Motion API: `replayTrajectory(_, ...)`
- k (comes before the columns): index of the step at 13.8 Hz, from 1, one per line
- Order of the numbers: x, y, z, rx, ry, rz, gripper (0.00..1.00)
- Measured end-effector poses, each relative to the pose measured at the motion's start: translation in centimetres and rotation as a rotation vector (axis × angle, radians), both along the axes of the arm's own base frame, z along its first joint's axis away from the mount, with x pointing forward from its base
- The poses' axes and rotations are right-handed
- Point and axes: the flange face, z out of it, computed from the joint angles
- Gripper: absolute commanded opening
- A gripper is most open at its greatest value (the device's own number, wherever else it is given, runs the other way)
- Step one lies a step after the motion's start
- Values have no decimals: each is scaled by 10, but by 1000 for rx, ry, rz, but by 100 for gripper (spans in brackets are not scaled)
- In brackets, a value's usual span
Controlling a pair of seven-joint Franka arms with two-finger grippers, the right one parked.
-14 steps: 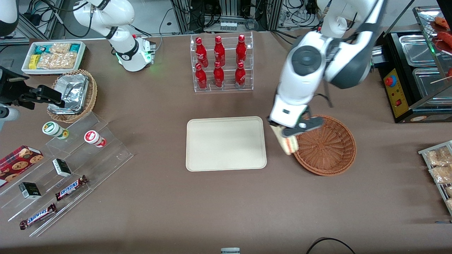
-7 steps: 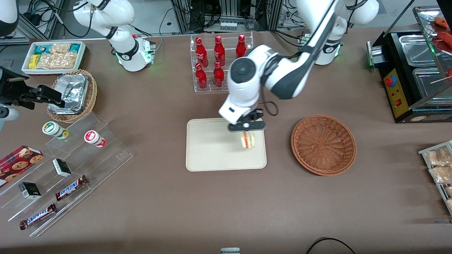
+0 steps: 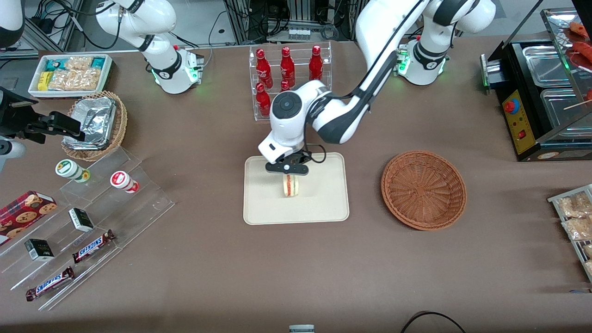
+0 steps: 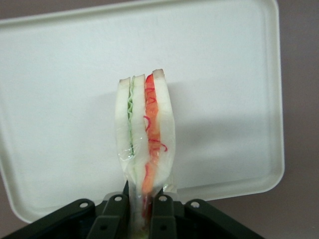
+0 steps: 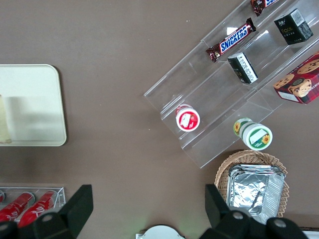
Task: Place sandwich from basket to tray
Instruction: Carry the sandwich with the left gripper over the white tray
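Bare tray (image 3: 263,203) surface surrounds the end effector (image 3: 287,169); only the bottle rack (image 3: 290,81) stands near.

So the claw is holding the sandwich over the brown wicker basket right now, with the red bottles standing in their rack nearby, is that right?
Not quite. The claw is shut on the sandwich, but over the cream tray, not the basket, which is empty, toward the working arm's end. The front view shows this; the red bottles do stand in their rack.
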Motion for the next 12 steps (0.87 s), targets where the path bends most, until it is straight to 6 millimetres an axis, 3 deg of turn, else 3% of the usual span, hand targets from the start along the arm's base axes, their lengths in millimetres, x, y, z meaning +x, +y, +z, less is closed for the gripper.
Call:
replayTrajectory(3,-4,-2,-27,29,8,-17,0)
replayTrajectory(4,-3,-2,-32,38,7,-22,23)
replayTrajectory(5,-3,-2,-36,42,7,-24,84)
replayTrajectory(6,-2,-2,-37,42,7,-24,100)
replayTrajectory(9,4,-5,-26,25,-10,-13,100)
replayTrajectory(12,16,-3,8,3,-38,4,100)
